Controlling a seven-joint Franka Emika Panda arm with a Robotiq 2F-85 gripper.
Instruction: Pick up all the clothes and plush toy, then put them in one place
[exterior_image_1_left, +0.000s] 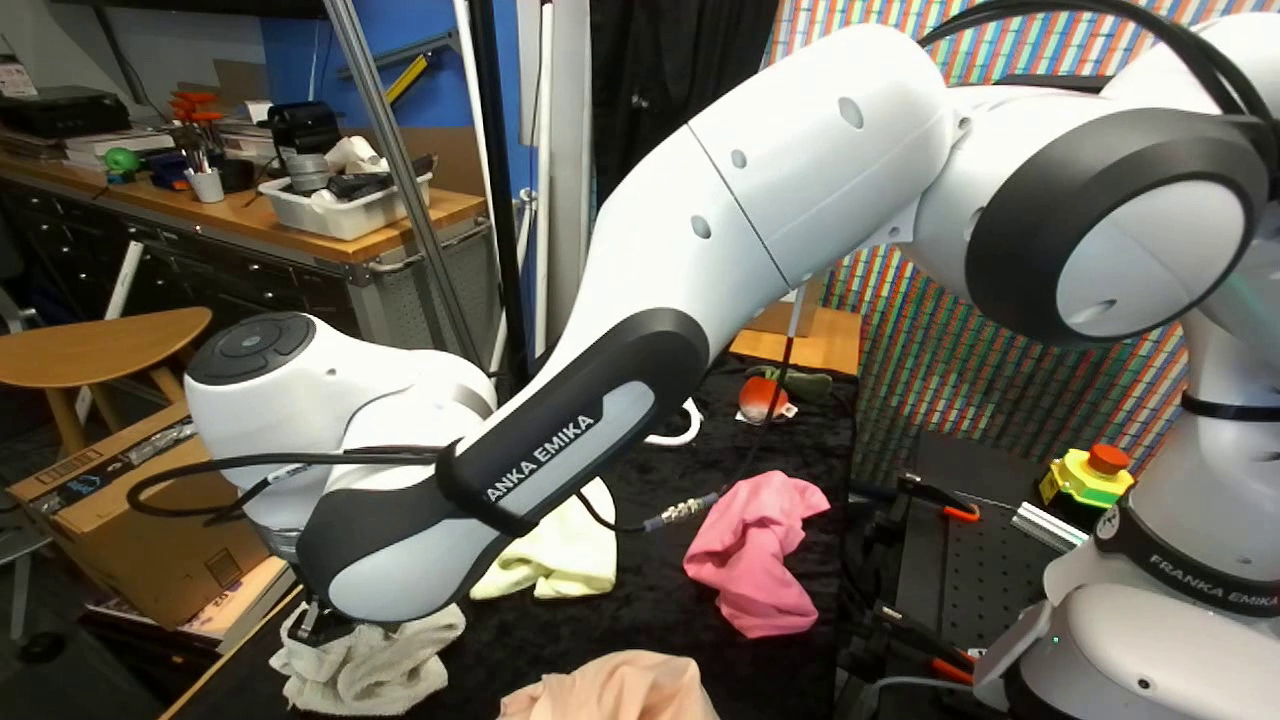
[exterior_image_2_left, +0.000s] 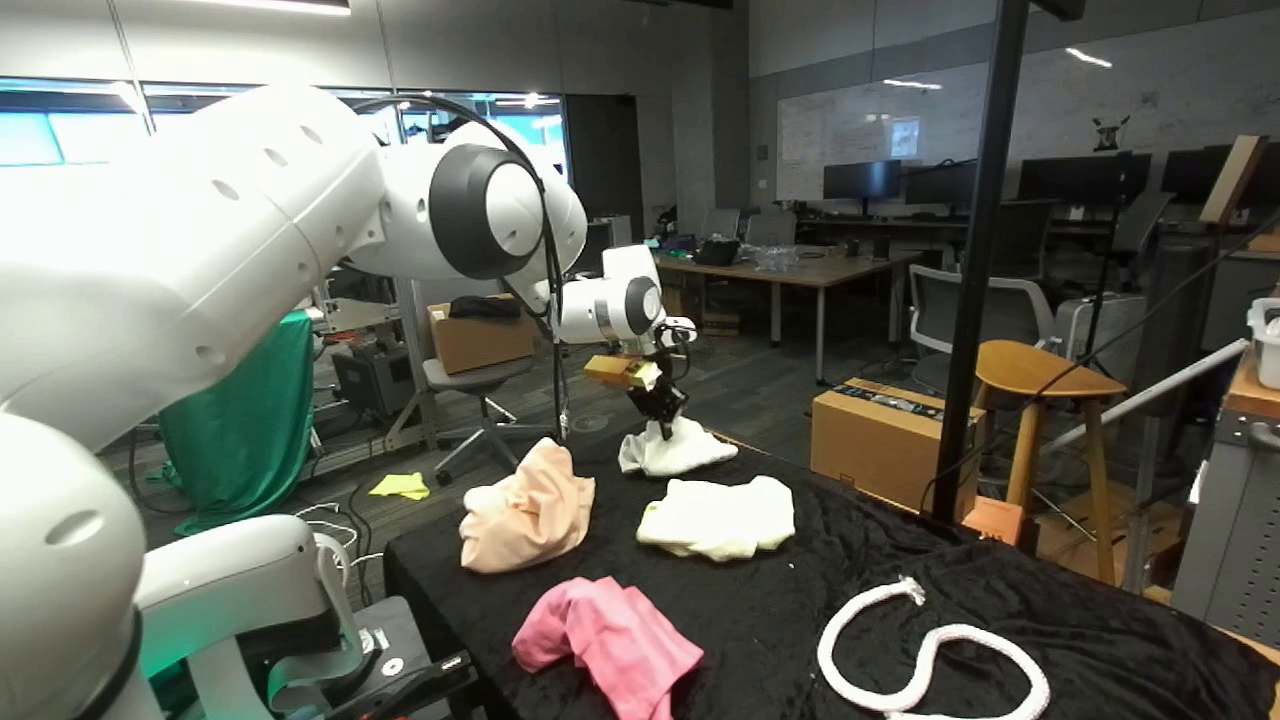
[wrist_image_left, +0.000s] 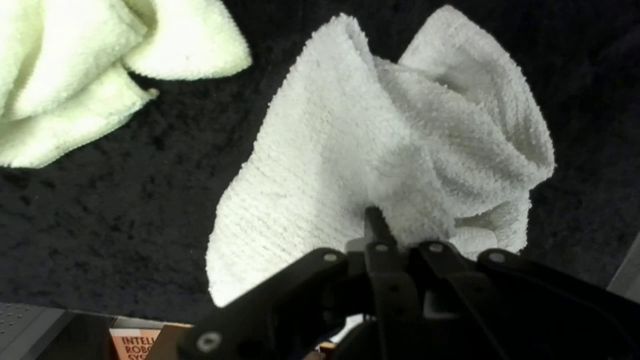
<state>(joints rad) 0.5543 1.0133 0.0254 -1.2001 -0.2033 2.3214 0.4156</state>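
Observation:
A white-grey towel (wrist_image_left: 320, 150) lies crumpled near the table's edge; it also shows in both exterior views (exterior_image_1_left: 370, 670) (exterior_image_2_left: 685, 450). My gripper (wrist_image_left: 400, 230) points down into it, its fingers close together with a fold of towel between them. The right fingertip is hidden by the fabric. A pale yellow cloth (exterior_image_2_left: 720, 515) lies beside it, also in the wrist view (wrist_image_left: 185, 40). A pink cloth (exterior_image_1_left: 755, 555) and a peach cloth (exterior_image_2_left: 530, 510) lie apart on the table. An orange-red plush toy (exterior_image_1_left: 762, 398) with green lies at the table's end in an exterior view.
A white rope (exterior_image_2_left: 1000, 645) lies curved on the black-covered table (exterior_image_2_left: 800, 600). A cardboard box (exterior_image_2_left: 880, 440) stands beyond the table's edge near the towel. A thin dark cable hangs from the arm over the table. A yellow cloth (exterior_image_2_left: 400, 486) lies on the floor.

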